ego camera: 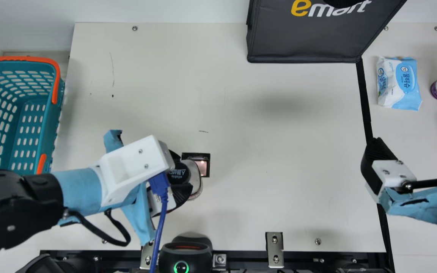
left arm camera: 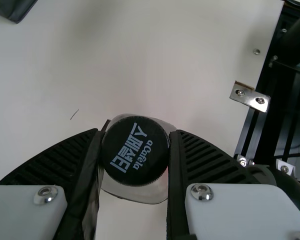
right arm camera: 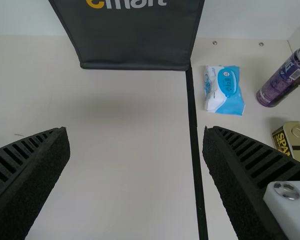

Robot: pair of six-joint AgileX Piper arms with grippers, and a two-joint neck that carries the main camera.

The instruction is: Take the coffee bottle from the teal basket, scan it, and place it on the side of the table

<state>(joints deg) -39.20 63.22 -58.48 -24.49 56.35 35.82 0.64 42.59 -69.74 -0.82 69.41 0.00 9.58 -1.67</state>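
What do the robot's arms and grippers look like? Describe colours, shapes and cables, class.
The left arm has black rounded joints, light-blue wrapping, a boxy white housing, a blue cable and a looping black cable. The right arm shows similar wrapping. The left gripper and right gripper have ribbed black fingers, white mounts and silver screws.

The teal basket (ego camera: 48, 113) looks to be smooth, slotted plastic with orange plastic handles (ego camera: 56, 77), and the coffee bottle (left arm camera: 135, 193) is clear and glossy under a matt black cap (left arm camera: 135, 151) with a finely ridged edge. A smooth, pale matt table (ego camera: 279, 159) carries shiny metal brackets (ego camera: 274, 250). The black bag (ego camera: 302, 43) has a soft sheen, the wipes packet (right arm camera: 223, 90) is creased plastic film, and the purple can (right arm camera: 285, 82) is glossy metal.
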